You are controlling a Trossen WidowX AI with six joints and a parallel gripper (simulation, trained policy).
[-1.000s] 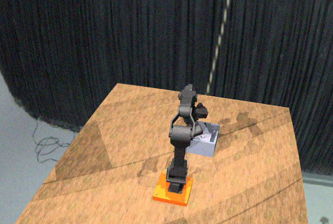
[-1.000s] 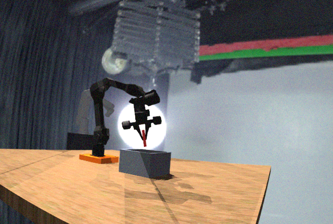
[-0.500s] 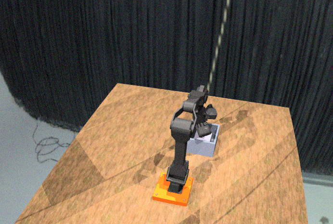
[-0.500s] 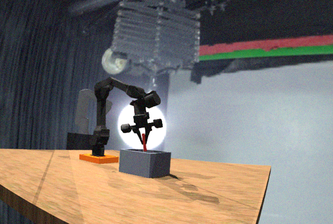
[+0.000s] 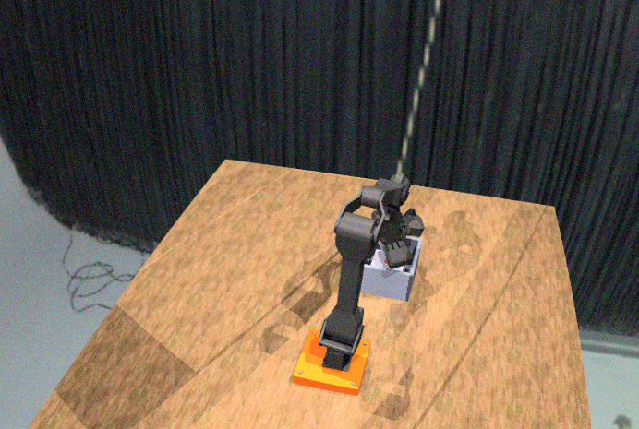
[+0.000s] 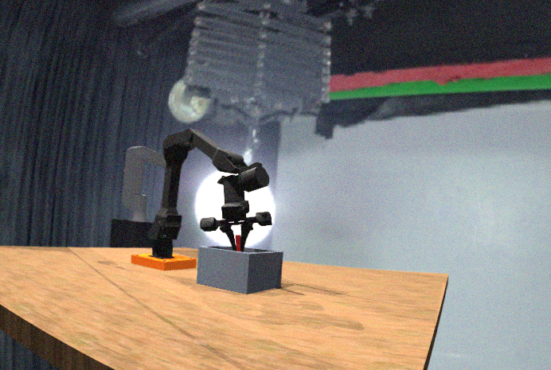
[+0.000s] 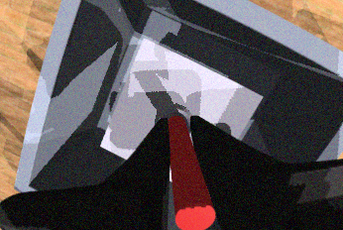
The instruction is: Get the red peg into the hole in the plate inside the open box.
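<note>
Gripping red peg [image 5: 385, 260] [image 6: 238, 243] [image 7: 187, 166] | bright-red round end, darker shaft | fingers closed on it

Dark curtain [image 5: 309, 63] [image 6: 57, 134] behind — a bright round glow [image 6: 260, 205], red and green stripes [image 6: 467, 78] on the wall.

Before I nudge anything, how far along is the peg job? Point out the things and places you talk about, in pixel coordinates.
The red peg [image 6: 238, 242] [image 7: 188, 171] is picked up, clamped between the gripper's [image 6: 238, 250] [image 7: 179, 118] fingers. Lowering is in hand: the fingertips reach into the blue-grey box [image 5: 387, 283] [image 6: 222, 269] [image 7: 47, 86]. Seating remains; the peg's upper part stands above the rim, and its lower tip is hidden.
</note>
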